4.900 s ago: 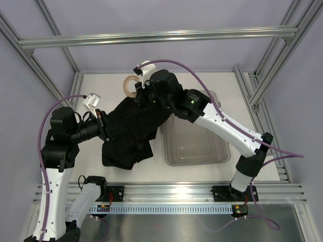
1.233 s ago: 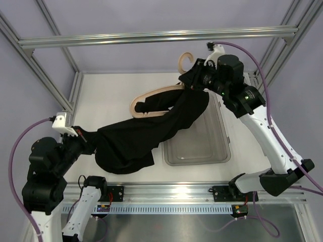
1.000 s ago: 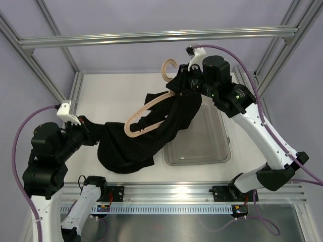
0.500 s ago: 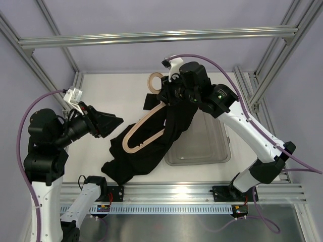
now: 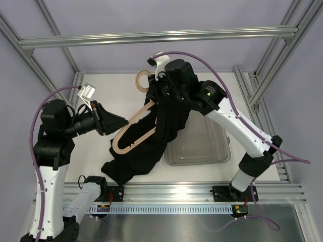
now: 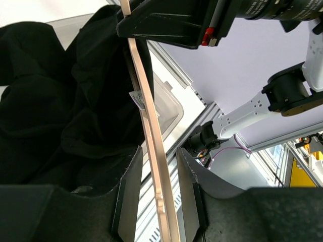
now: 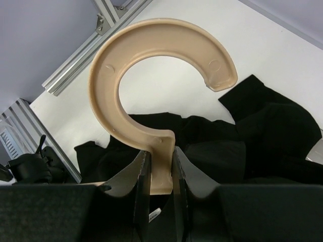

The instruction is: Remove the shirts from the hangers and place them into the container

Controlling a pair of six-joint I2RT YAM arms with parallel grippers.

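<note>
Top external view puts us mid-way through the stripping step: the right gripper [image 5: 154, 91] is clamped on the neck of the hanger [image 5: 132, 135], just under its hook, holding it tilted above the bench [image 5: 116, 85], while the shirt [image 5: 151, 146] hangs off it in a heap left of the bin [image 5: 202, 146], one edge over the bin's rim. The left gripper [image 6: 157, 194] has its jaws apart, straddling the hanger's bar without pinching it. Next, I'd judge, that gripper needs to close on the bar or on cloth, so the two can be pulled apart, and the shirt then swung right into the bin. Count: one shirt, one hanger, one bin, two grippers
</note>
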